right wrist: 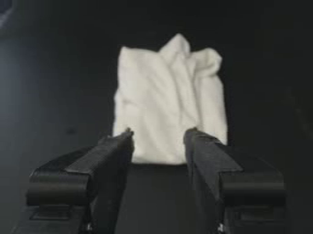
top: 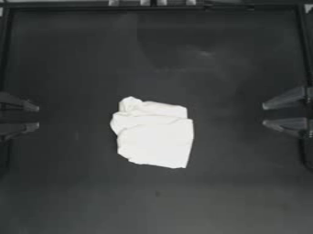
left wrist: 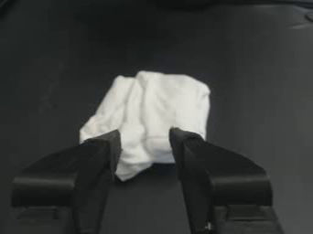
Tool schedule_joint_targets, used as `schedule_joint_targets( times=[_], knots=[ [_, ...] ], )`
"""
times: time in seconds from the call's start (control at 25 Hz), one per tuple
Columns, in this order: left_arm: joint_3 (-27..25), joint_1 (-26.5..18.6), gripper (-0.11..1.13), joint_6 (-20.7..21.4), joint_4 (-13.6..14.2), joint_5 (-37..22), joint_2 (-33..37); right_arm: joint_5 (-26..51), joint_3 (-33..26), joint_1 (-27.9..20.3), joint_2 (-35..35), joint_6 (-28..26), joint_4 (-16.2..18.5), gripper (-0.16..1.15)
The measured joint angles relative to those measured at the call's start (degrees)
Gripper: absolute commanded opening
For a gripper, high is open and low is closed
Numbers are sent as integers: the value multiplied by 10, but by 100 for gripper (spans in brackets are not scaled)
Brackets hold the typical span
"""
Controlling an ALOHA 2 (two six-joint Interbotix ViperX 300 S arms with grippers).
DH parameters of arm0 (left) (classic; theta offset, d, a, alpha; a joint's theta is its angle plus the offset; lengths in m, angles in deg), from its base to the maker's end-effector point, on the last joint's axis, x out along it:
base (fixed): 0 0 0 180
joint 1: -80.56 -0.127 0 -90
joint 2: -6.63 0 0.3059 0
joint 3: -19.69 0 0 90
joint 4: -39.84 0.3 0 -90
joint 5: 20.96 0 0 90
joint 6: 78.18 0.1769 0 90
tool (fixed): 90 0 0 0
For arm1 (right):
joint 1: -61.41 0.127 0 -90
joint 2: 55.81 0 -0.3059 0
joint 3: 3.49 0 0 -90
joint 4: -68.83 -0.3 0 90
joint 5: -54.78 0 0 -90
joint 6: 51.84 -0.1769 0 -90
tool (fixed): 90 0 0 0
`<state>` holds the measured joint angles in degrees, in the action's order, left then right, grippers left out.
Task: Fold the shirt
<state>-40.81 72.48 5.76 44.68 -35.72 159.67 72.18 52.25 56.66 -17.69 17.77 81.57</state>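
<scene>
Shirt (top: 153, 134) lying as a small folded bundle at the middle of the top view, on the dark table (top: 73, 55), a bit lumpy at its upper left corner. Left gripper (top: 34, 117) parked at the left edge, right gripper (top: 267, 115) at the right edge, both with jaws spread, holding nothing, well apart from the cloth. Folding probably near finished. For a tidy result, better to pinch only the bunched corner, pull it flat, then press down gently without dragging the whole bundle.

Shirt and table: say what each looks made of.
The shirt: soft white cloth, probably cotton knit, matte; it lies in a wrinkled bundle with limp folds. The table: dark, matte surface, faintly mottled; whether rubbery mat or coated board cannot be told.
</scene>
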Motion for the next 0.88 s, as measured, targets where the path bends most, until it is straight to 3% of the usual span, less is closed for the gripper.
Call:
schedule_joint_targets(
  times=[0.28,0.88],
  knots=[
    [-10,-9,78,0,2,-11,15,11,14,-2,-28,-1,-4,77],
    [-50,-22,78,0,1,-51,142,20,39,-16,-99,0,-15,78]
  ],
)
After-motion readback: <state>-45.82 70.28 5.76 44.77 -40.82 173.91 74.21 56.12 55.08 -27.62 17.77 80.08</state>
